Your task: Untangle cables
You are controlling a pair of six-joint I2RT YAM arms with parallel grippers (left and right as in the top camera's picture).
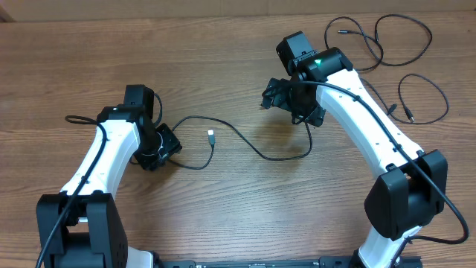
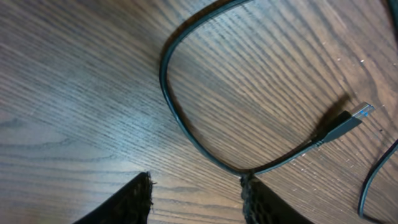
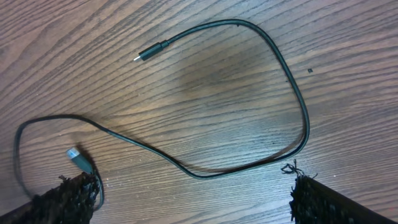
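Your left hand [image 2: 196,184] stands half open and empty, the cable [image 2: 180,118] lying below one fingertip [image 2: 255,199] and looping out ahead on the worktop [image 2: 74,93]. Its silvery plug [image 2: 362,111] lies just beyond, tip pointing away from the hand. The cable's length runs sideways toward your right hand [image 3: 193,183], spread wide, holding nothing.

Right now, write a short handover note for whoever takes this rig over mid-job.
Left gripper: open, one fingertip above the middle cable, holding nothing.
Right gripper: open over the same cable, holding nothing.
Cables: the middle cable lies loose between the arms, its silvery plug near the left gripper. At far right, the long cable and short cable lie as separate loops.
Done: the three look untangled from each other.
Left: perhaps straightening the middle cable.
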